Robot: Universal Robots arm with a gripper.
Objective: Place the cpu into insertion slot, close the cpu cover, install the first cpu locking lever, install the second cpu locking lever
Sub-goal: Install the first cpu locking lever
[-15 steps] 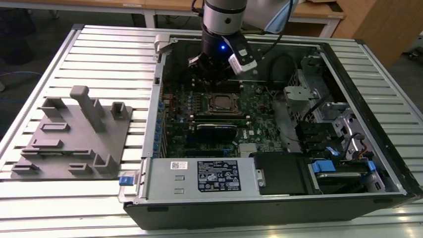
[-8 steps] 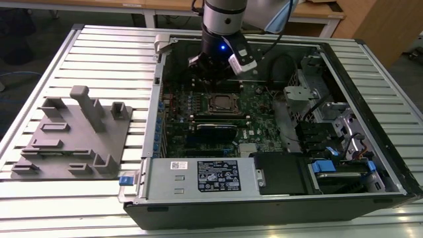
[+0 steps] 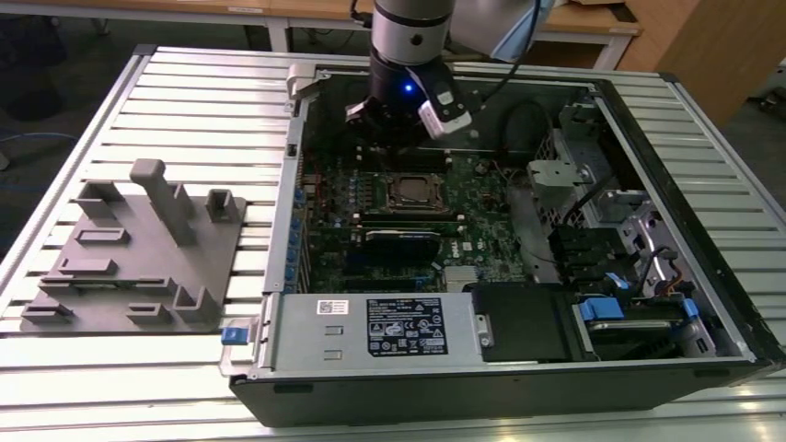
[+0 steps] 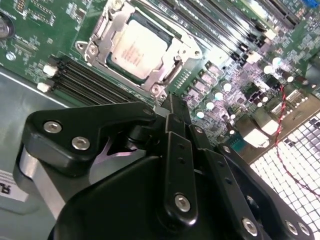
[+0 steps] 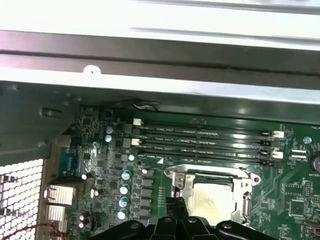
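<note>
Cpu (image 4: 136,50) is seated in insertion slot (image 4: 150,85) under lowered cpu cover (image 4: 111,24), gripper (image 4: 172,102) is hung at its 12 o'clock in exterior view, jaws pinched together on nothing; if brought down skewed, cover or board (image 4: 30,35) parts could be struck.

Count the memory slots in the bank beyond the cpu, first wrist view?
4 memory slots, parallel and side by side, between the cpu and the case wall. Others may be hidden past the cpu.

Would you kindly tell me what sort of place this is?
Probably a robotics lab or workshop bench: an open computer case lies on a slatted metal table beside a grey fixture block.
</note>
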